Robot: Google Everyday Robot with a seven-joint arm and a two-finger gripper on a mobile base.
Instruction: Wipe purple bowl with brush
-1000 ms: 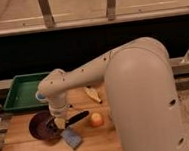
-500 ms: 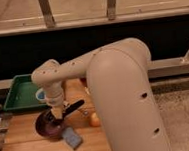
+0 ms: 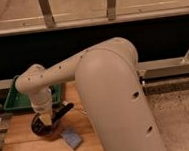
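Observation:
The purple bowl (image 3: 38,130) sits on the wooden table at the lower left, partly covered by my wrist. My gripper (image 3: 46,123) points down into the bowl and is shut on the brush. The brush's black handle (image 3: 63,110) sticks out up and to the right of the gripper. Its bristled head is hidden inside the bowl behind the gripper. The orange fruit is hidden behind my arm.
A blue sponge (image 3: 72,137) lies on the table just right of the bowl. A green tray (image 3: 14,99) stands behind the bowl at the left. My large white arm (image 3: 115,98) fills the middle and right. A dark ledge and railing run along the back.
My arm has swung left and towards the camera, now hiding the orange fruit. The gripper with the brush has moved a little to the left, still at the purple bowl.

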